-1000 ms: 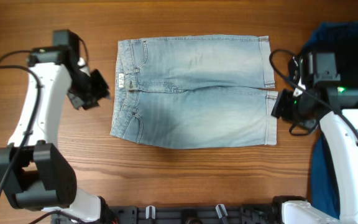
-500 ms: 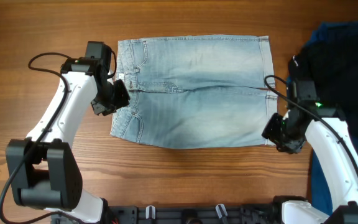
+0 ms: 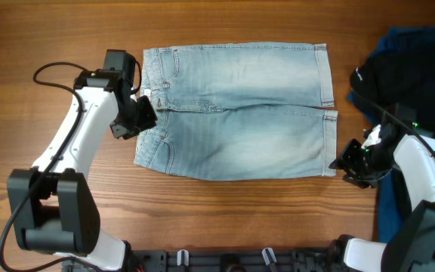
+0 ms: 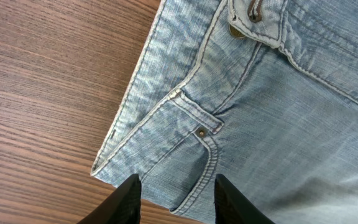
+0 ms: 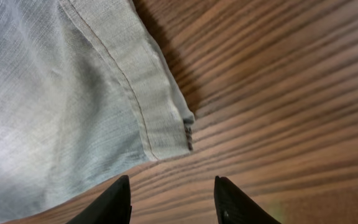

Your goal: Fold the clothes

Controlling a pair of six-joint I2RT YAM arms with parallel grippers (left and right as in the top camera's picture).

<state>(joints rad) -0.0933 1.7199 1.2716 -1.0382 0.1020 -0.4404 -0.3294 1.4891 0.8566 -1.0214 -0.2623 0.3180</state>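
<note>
The clothes, faded light-blue denim shorts (image 3: 236, 109), lie flat in the middle of the table, waistband to the left and leg hems to the right. My left gripper (image 3: 148, 113) hovers at the waistband beside the lower front pocket; in the left wrist view its open fingers (image 4: 176, 193) straddle the pocket seam (image 4: 207, 140), with the waistband corner (image 4: 104, 168) just to their left. My right gripper (image 3: 344, 162) sits just off the lower right hem corner (image 5: 182, 127). It stands open (image 5: 173, 193) over bare wood, holding nothing.
A black garment (image 3: 414, 68) with a small white mark and dark-blue fabric (image 3: 391, 219) lie piled at the right edge, under and behind my right arm. Cables trail from both arms. Bare wood (image 3: 225, 204) lies in front of the shorts.
The left gripper swung in from the left to the waistband, then held still. The right gripper moved down along the leg hems to the lower right corner, its jaws narrowing a little.
</note>
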